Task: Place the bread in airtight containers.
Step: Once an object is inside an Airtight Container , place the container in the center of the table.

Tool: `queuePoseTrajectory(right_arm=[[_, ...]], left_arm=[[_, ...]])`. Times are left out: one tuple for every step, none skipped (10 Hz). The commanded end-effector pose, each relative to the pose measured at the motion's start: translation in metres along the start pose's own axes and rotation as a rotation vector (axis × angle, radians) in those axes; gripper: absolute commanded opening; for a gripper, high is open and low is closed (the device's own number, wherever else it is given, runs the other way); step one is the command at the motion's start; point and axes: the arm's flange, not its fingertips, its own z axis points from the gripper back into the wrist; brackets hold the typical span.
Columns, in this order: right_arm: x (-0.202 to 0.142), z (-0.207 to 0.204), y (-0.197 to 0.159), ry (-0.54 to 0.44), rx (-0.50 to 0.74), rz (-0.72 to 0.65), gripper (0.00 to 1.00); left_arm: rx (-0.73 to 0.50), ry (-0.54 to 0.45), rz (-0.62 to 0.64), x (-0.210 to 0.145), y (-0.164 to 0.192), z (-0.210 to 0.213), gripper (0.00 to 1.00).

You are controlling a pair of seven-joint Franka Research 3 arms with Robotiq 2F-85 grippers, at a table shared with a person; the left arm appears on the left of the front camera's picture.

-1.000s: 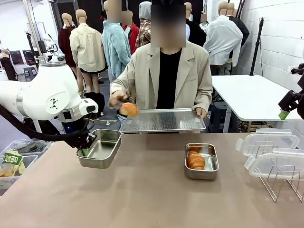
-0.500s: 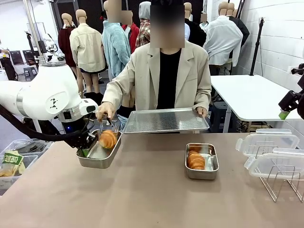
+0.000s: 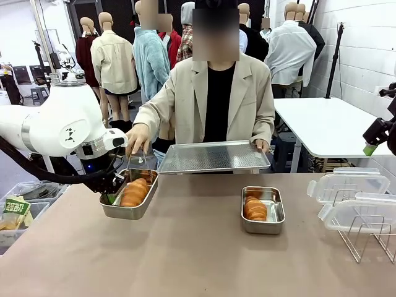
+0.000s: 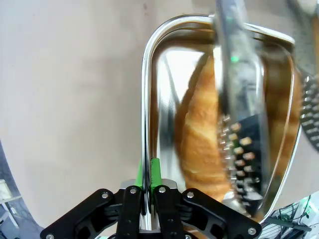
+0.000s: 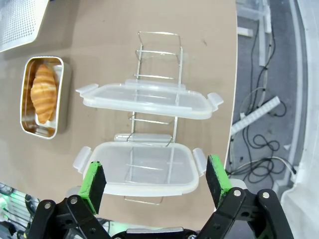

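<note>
Front view: bread in both tins

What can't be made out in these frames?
- Left wrist view: motion-blurred tongs cover much of the croissant in the left tin; whether they grip it is unclear.
- Front view: right gripper is cut off by the picture's right edge.
- Front view: croissant count in the right tin is uncertain; its near wall hides the bottom.

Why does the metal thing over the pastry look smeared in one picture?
Left wrist view: the tongs are motion-blurred close to the lens, and the steel tin glares white. Right wrist view: the lids and wire rack are sharp. Front view: evenly lit, crisp.
</note>
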Motion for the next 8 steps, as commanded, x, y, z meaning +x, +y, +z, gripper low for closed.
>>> queuePoseTrajectory(right_arm=[[-0.0003, -0.0001, 0.0008, -0.001, -0.005, 0.009, 1.00], [-0.0003, -0.0001, 0.0008, -0.001, -0.005, 0.009, 1.00], [-0.0003, -0.0001, 0.0008, -0.001, -0.005, 0.009, 1.00], [-0.0003, -0.0001, 0.0008, -0.001, -0.005, 0.009, 1.00], [-0.0003, -0.0001, 0.0008, -0.001, -0.005, 0.009, 1.00], [-0.0003, -0.0001, 0.0008, -0.001, -0.005, 0.009, 1.00], [-0.0003, -0.0001, 0.0008, -0.001, -0.005, 0.009, 1.00], [-0.0003, -0.0001, 0.0008, -0.001, -0.005, 0.009, 1.00]], left_arm=[[-0.002, -0.013, 0.000, 0.0011, 0.0019, 0.0037, 0.00], [-0.002, -0.013, 0.000, 0.0011, 0.0019, 0.0037, 0.00], [-0.002, -0.013, 0.000, 0.0011, 0.0019, 0.0037, 0.00], [-0.002, -0.013, 0.000, 0.0011, 0.0019, 0.0037, 0.00], [-0.002, -0.013, 0.000, 0.0011, 0.0019, 0.0037, 0.00], [-0.002, -0.013, 0.000, 0.0011, 0.0019, 0.0037, 0.00], [-0.002, -0.013, 0.000, 0.0011, 0.0019, 0.0037, 0.00], [-0.002, -0.013, 0.000, 0.0011, 0.0019, 0.0037, 0.00]])
